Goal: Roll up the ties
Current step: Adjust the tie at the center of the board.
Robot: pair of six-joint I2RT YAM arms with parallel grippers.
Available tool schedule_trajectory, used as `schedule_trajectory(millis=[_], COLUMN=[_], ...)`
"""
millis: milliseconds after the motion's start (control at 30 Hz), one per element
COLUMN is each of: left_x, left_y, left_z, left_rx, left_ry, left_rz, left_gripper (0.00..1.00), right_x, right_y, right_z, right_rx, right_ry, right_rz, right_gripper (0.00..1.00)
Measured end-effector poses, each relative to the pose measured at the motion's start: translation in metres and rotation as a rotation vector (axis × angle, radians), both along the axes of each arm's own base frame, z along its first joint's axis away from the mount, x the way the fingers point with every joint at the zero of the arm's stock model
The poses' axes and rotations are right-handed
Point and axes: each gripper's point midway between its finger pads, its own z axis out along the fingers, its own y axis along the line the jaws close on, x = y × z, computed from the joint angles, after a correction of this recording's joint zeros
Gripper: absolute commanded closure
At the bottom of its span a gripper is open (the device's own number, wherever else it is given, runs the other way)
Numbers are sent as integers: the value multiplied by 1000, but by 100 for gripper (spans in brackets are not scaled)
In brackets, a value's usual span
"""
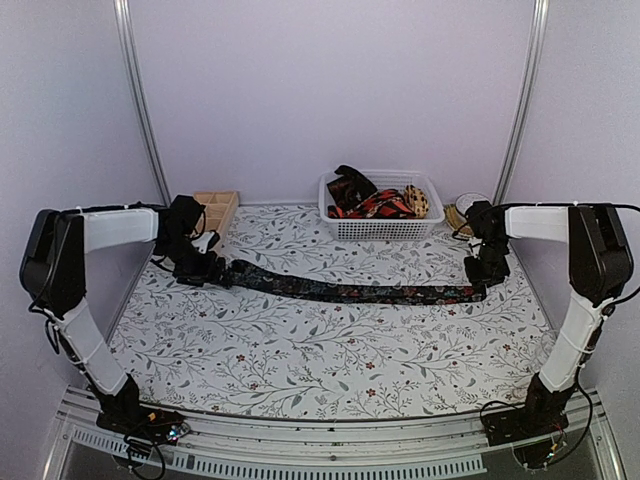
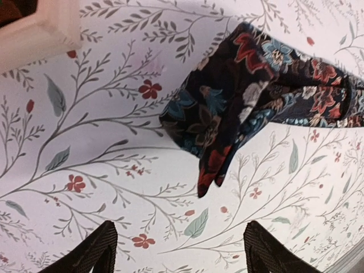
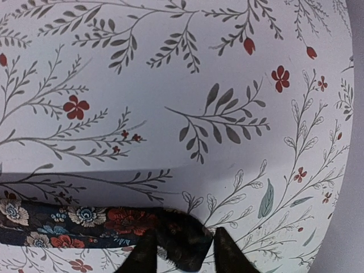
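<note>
A long dark floral tie (image 1: 340, 290) lies stretched flat across the table between both arms. My left gripper (image 1: 205, 268) hovers at its wide pointed end (image 2: 239, 108). In the left wrist view its fingers stand wide apart and my left gripper (image 2: 179, 227) is empty, with the tie's tip just beyond the jaws. My right gripper (image 1: 482, 285) is at the narrow end. In the right wrist view my right gripper (image 3: 185, 236) is opening over the folded tip of the tie (image 3: 85, 224). More ties (image 1: 365, 200), red-black and yellow patterned, lie in the basket.
The white mesh basket (image 1: 380, 230) stands at the back centre. A shallow wooden tray (image 1: 215, 208) with compartments sits at the back left, and its corner shows in the left wrist view (image 2: 34, 34). A small round object (image 1: 465, 212) sits right of the basket. A floral cloth covers the table.
</note>
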Motion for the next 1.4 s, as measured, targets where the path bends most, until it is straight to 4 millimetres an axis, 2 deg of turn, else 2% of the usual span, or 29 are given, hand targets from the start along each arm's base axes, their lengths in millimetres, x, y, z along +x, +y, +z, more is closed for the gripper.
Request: schedule_trajectory(millis=[100, 233, 300, 433, 533, 567, 633, 733, 867, 933, 1000, 1133, 1200, 1267, 1333, 1400], left_x=[8, 16, 18, 24, 32, 35, 39, 41, 31, 21, 9, -13, -21, -23, -21, -21], left_y=[-9, -20, -23, -27, -30, -31, -33, -36, -43, -49, -58, -79, -81, -76, -64, -48], left_z=[-6, -19, -25, -30, -25, -22, -18, -14, -4, 13, 43, 110, 126, 122, 99, 68], left_rx=[-42, -90, -104, -116, -127, -131, -137, -149, -201, -246, -323, -507, -552, -558, -532, -482], left_ry=[-11, -5, 5, 8, -14, -21, -35, -41, -20, -22, -43, -113, -120, -90, -23, 64], left_rz=[-7, -20, -26, -33, -41, -41, -46, -55, -57, -45, -31, -15, -16, 1, 48, 102], left_gripper=[25, 33, 40, 75, 89, 98, 100, 100, 100, 100, 100, 100, 100, 100, 100, 99], right_x=[0, 1, 2, 5, 7, 7, 8, 9, 8, 9, 13, 22, 24, 25, 24, 23], right_y=[-2, 0, 2, 7, 10, 10, 11, 12, 14, 16, 19, 26, 30, 34, 39, 44], right_z=[0, 0, 0, 5, 11, 13, 17, 19, 20, 23, 31, 60, 75, 87, 93, 94], right_rx=[-11, 1, 11, 41, 58, 63, 70, 75, 85, 91, 101, 127, 139, 145, 145, 138], right_ry=[2, 0, -4, -23, -45, -51, -63, -69, -70, -77, -99, -179, -220, -252, -268, -268], right_rz=[5, 15, 17, 22, 25, 26, 28, 28, 32, 36, 41, 57, 67, 83, 98, 116], right_gripper=[36, 30, 30, 29, 29, 29, 27, 18, 7, 5, 0, 0, 0, 0, 0, 0])
